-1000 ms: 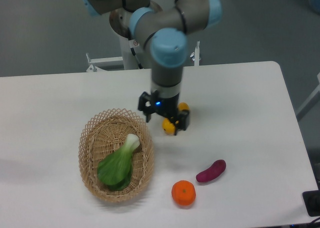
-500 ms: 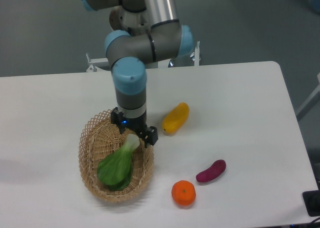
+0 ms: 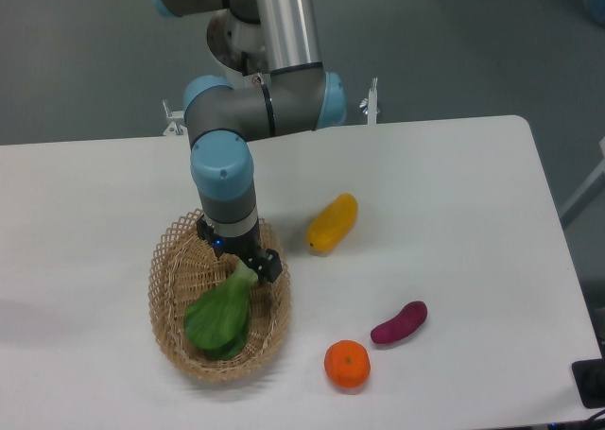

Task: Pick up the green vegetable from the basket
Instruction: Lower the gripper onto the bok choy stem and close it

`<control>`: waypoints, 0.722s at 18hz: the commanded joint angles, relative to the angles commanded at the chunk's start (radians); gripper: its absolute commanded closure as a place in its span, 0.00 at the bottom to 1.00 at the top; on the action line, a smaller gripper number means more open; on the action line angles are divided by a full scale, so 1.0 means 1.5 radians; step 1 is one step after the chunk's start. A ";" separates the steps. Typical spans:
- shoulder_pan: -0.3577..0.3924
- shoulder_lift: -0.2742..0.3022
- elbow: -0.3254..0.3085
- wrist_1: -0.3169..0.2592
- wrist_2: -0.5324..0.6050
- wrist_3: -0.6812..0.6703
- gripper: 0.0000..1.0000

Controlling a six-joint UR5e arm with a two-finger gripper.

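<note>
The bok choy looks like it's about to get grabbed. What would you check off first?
1. Gripper over the bok choy stalk end: ok.
2. Jaws open or shut: open.
3. Stalk between the fingers: cannot tell.
4. Bok choy lying inside the wicker basket: ok.
5. Yellow fruit, eggplant and orange outside the basket, away from the gripper: ok.

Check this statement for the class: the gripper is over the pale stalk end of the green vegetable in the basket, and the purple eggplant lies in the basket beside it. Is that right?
One part is wrong. The purple eggplant lies on the table, outside the basket, right of it. The camera view shows it. The rest holds: the gripper is over the green vegetable's stalk end.
</note>
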 joint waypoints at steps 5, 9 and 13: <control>0.000 -0.009 -0.001 0.028 0.001 0.000 0.00; 0.000 -0.010 0.000 0.035 0.002 0.001 0.25; 0.000 -0.007 0.002 0.034 0.001 0.006 0.49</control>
